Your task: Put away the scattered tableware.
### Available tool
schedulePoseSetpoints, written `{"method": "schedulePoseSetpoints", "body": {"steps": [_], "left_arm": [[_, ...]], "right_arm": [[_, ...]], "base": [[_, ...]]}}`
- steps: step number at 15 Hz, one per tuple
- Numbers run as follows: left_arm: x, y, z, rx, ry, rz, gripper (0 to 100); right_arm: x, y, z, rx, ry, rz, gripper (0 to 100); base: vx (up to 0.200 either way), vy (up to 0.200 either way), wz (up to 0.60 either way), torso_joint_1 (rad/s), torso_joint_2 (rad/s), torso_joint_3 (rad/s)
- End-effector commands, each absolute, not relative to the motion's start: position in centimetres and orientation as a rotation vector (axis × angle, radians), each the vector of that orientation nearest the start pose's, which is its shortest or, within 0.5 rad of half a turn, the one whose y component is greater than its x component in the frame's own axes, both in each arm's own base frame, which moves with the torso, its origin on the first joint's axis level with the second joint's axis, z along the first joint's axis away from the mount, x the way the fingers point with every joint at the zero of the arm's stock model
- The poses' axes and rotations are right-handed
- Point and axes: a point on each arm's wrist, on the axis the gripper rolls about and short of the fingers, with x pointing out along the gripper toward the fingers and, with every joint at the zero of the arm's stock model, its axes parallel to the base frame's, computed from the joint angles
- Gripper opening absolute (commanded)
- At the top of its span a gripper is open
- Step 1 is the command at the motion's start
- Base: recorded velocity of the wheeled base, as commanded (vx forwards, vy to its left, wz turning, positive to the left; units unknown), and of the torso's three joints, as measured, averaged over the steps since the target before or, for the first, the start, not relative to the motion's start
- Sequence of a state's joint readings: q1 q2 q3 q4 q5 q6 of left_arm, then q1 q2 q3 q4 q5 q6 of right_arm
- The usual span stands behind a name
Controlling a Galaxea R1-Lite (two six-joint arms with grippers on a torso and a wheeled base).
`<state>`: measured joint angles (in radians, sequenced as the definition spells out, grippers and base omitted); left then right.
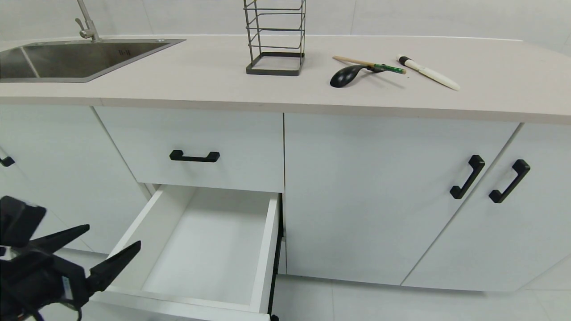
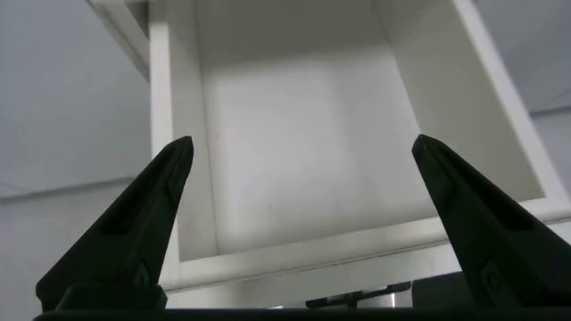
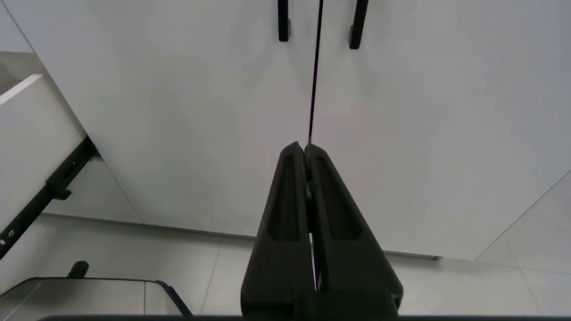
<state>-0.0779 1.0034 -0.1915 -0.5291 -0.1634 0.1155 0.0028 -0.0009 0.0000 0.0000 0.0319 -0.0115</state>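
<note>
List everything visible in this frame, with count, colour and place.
spoon: 1, black, on counter right of the rack
chopstick: 1 visible, wood with green end, across the spoon's handle
white utensil: 1, white, counter, farthest right
rack: 1, dark wire, counter middle
sink: 1, steel, counter left
upper drawer: 1, white, shut
lower drawer: 1, white, pulled open
left tool: 1, black, open, by the lower drawer
right tool: 1, black, shut, facing cabinet doors

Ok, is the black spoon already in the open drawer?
No, the black spoon lies on the countertop, right of the wire rack, well above the drawer.
</note>
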Motion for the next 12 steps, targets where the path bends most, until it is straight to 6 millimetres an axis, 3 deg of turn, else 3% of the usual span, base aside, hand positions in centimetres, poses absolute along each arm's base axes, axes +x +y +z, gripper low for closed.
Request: {"method": "schedulePoseSetpoints", "body": {"steps": [1, 4, 6, 8, 10, 12], "left_arm": [[5.6, -0.6, 16.6, 0.159, -0.027, -0.217, 100], [2.5, -0.4, 16.0, 0.242, -0.154, -0.168, 100], [0.9, -0.4, 14.0, 0.245, -0.182, -0.158, 100], [-1.3, -0.4, 10.8, 0.243, -0.164, -0.163, 100], [-2.3, -0.4, 8.7, 0.240, -0.122, -0.176, 100], [-2.4, -0.4, 8.1, 0.205, -0.071, -0.173, 100]], "right_arm": [[-2.3, 0.1, 7.6, -0.012, -0.002, 0.035, 0], [-2.3, 0.1, 7.6, -0.012, -0.002, 0.035, 0], [-2.3, 0.1, 7.6, -0.012, -0.002, 0.035, 0], [-2.3, 0.1, 7.5, -0.012, 0.000, 0.035, 0], [-2.3, 0.1, 7.6, -0.012, -0.002, 0.035, 0], [-2.3, 0.1, 7.5, -0.011, 0.000, 0.035, 0]], "base": [[0.000, 0.000, 0.00, 0.000, 0.00, 0.000], [0.000, 0.000, 0.00, 0.000, 0.00, 0.000], [0.000, 0.000, 0.00, 0.000, 0.00, 0.000], [0.000, 0.000, 0.00, 0.000, 0.00, 0.000], [0.000, 0.000, 0.00, 0.000, 0.00, 0.000], [0.000, 0.000, 0.00, 0.000, 0.00, 0.000]]}}
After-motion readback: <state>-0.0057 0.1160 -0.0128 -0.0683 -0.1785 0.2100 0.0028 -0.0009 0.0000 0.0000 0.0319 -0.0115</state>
